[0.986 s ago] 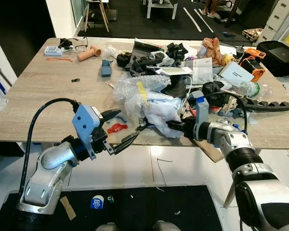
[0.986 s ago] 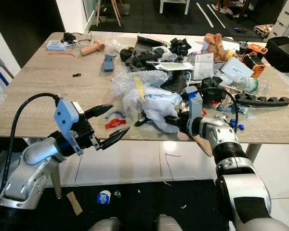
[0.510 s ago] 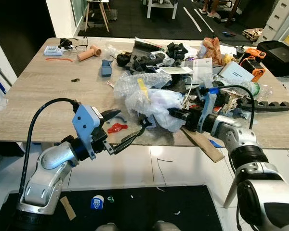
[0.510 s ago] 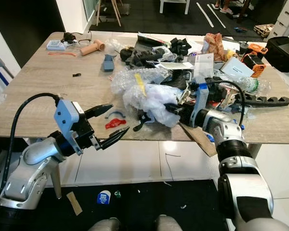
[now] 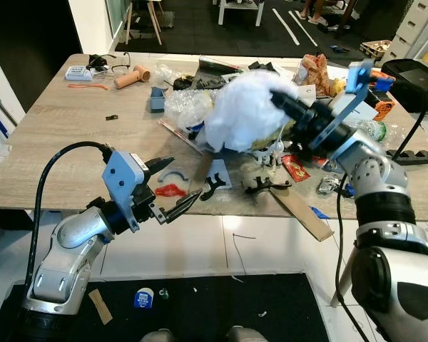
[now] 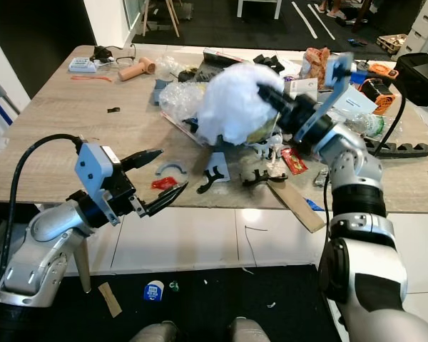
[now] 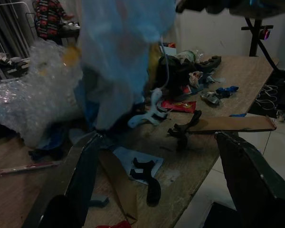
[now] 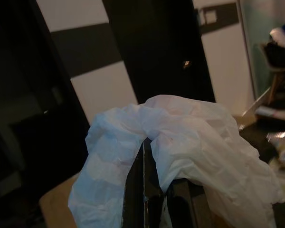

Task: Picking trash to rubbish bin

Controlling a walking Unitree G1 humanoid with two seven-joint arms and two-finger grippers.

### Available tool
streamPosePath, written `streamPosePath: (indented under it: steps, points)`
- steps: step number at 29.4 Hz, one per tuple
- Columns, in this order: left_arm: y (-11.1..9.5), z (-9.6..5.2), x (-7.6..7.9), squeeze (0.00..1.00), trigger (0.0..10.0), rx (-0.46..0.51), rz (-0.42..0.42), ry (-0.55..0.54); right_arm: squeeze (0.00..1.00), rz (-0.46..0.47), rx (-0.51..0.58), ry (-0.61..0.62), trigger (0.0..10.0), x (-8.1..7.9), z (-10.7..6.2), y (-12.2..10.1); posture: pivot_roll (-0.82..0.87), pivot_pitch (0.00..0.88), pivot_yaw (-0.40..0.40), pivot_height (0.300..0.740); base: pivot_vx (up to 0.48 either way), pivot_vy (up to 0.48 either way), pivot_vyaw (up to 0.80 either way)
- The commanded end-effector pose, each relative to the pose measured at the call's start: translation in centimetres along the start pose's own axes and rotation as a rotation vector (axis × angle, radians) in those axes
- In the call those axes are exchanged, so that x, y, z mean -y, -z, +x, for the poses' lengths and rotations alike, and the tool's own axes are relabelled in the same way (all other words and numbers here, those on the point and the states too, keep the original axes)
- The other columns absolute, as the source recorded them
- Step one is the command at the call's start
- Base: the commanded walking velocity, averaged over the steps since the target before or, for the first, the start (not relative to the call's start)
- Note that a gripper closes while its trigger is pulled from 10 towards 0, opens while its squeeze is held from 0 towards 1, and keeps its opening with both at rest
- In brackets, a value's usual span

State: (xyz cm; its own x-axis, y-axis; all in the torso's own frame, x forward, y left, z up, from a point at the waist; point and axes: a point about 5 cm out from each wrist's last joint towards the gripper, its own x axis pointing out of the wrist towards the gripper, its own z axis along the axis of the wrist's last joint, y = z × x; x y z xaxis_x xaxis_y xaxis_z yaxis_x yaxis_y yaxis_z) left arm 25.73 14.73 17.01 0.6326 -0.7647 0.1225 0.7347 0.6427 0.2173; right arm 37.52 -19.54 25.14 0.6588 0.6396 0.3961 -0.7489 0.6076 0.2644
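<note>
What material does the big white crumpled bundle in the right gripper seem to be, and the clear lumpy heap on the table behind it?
The big white crumpled bundle, pinched in the right gripper, looks like thin plastic film, a bag or wrap: soft folds, slightly translucent, faint sheen. The clear lumpy heap looks like bubble wrap: see-through, with many small glinting bumps. The wooden-look table shows grain, perhaps laminate.

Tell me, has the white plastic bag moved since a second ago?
Yes. The right gripper has lifted the white plastic bag off the table, up and away from its near edge.
</note>
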Motion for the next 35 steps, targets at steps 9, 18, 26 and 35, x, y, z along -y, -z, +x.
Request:
streamPosePath:
  steps: [9, 18, 26, 35]
  points:
    - [-0.2, 0.0, -0.3, 0.00, 10.0, 0.022, 0.003, -0.020, 0.00, -0.022, 0.158, -0.087, 0.0, -1.8, 1.0, -3.9, -0.04, 0.000, -0.053, 0.740, 0.000, 0.000, 0.00]
    - [-1.1, 0.2, -0.8, 0.00, 10.0, 0.075, -0.008, -0.051, 0.00, -0.027, 0.249, -0.094, 0.0, -2.5, 1.5, -6.3, -0.04, 0.000, -0.052, 0.740, 0.000, 0.000, 0.00]
    - [-1.1, 0.4, -0.7, 0.00, 10.0, 0.081, -0.012, -0.050, 0.00, -0.082, 0.212, -0.012, 0.0, -1.8, 1.6, -5.6, -0.04, 0.000, -0.052, 0.740, 0.000, 0.000, 0.00]
    - [-1.5, 0.3, -0.8, 0.00, 10.0, 0.107, -0.035, -0.057, 0.00, -0.032, 0.240, -0.063, 0.0, -2.6, 1.9, -5.8, -0.04, 0.000, -0.053, 0.740, 0.000, 0.000, 0.00]
